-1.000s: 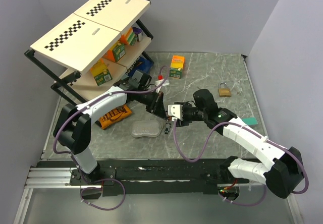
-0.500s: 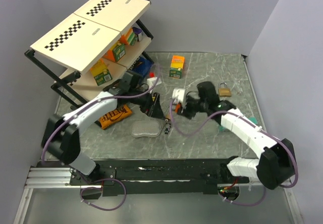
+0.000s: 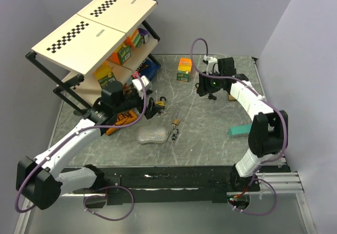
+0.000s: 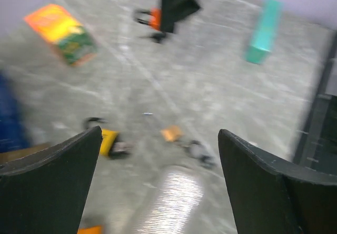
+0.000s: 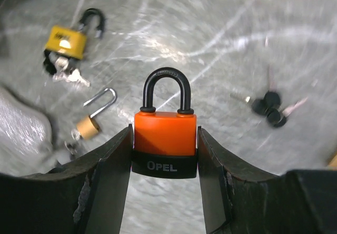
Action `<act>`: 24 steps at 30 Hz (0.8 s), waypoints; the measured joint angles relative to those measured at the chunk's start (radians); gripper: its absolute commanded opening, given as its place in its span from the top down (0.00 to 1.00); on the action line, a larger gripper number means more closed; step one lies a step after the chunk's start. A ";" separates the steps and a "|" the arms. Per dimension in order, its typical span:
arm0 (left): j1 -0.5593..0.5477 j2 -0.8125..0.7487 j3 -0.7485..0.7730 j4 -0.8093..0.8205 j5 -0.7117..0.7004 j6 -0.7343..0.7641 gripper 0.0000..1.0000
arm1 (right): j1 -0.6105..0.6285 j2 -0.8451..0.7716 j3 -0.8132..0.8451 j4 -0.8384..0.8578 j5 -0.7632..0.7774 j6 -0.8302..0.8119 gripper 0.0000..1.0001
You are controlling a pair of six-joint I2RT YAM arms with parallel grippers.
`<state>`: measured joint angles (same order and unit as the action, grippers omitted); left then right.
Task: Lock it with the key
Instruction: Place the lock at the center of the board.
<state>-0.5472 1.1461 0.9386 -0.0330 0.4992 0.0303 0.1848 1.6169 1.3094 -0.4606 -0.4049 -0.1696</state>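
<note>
Right gripper (image 5: 165,130): is closing on a squat orange padlock (image 5: 164,139) with a black rubber base and black steel shackle, one finger pressing each narrow side.
Why held so: the fingers are squeezing the body low down, leaving the shackle poking out past the fingertips. The base, where I judge the keyhole to be, is facing back toward the palm and cannot be seen.
Shackle: both legs are looking seated in the body. Whether it is latched cannot be told.
Black-headed keys (image 5: 267,107): are lying on the grey marbled table (image 5: 221,44), beyond the fingertips and outside the right-hand finger, apart from the lock.
Left gripper (image 4: 158,134): is hanging with its jaws spread wide and nothing between them, tilted down over the clutter.
Ahead of the left fingers (image 4: 52,181): a yellow padlock (image 4: 108,142) with its shackle open is lying nearer the left-hand finger, and a small brass padlock (image 4: 171,134) with a key ring near the middle. A silvery plastic pouch (image 4: 168,197) is sitting closest in.
Step in hand: judging by the grip, the right arm is presenting or carrying the lock, and no key is in either hand yet.
Next need: the base is likely needing to turn outward before a key can enter.
Risk: the smooth body may be slipping if twisted.
</note>
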 measured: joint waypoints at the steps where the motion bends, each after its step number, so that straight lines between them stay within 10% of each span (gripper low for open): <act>1: 0.000 -0.014 -0.021 0.025 -0.033 0.019 0.04 | -0.002 0.031 0.017 -0.011 0.015 0.049 1.00; 24: 0.001 0.070 0.059 -0.044 -0.212 0.004 0.04 | 0.022 0.398 0.162 -0.008 0.236 0.319 0.87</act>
<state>-0.5465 1.2163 0.9974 -0.0769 0.2867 0.0345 0.2066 2.0151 1.4715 -0.4683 -0.1688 0.1493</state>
